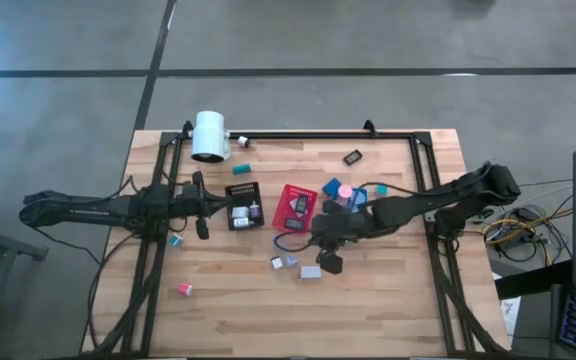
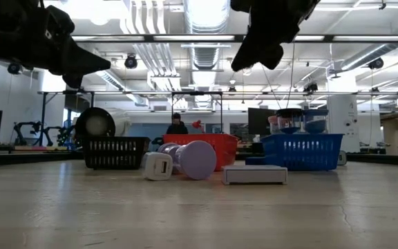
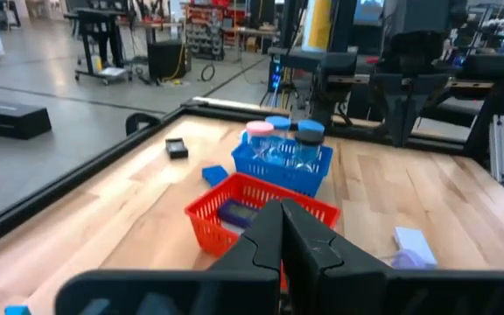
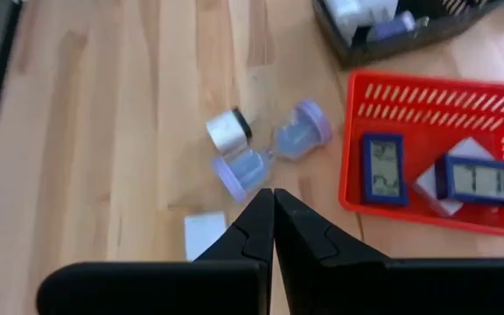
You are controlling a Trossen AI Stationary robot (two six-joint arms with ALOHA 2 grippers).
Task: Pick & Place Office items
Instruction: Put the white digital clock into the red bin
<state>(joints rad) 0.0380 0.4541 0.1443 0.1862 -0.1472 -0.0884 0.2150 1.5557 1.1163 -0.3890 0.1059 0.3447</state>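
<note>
Loose office items lie on the wooden table. Near the middle are a white block (image 1: 313,271) (image 4: 204,233), a lavender-capped sand timer on its side and a small white-and-silver piece (image 4: 227,129). A pink piece (image 1: 184,289), teal bits (image 1: 175,240) (image 1: 240,168) and a black bit (image 1: 352,157) are scattered farther off. My right gripper (image 1: 330,264) (image 4: 274,206) hangs shut above the white block and sand timer, well clear of the table (image 2: 251,59). My left gripper (image 1: 204,205) (image 3: 283,219) is shut and raised just left of the black tray (image 1: 243,203).
Side by side stand a black tray, a red tray (image 1: 295,207) holding two blue digital clocks (image 4: 383,166), and a blue tray (image 1: 353,200) with pink-, blue- and black-capped jars (image 3: 280,140). A big white cylinder (image 1: 209,135) sits at the far left corner. The near half of the table is mostly bare wood.
</note>
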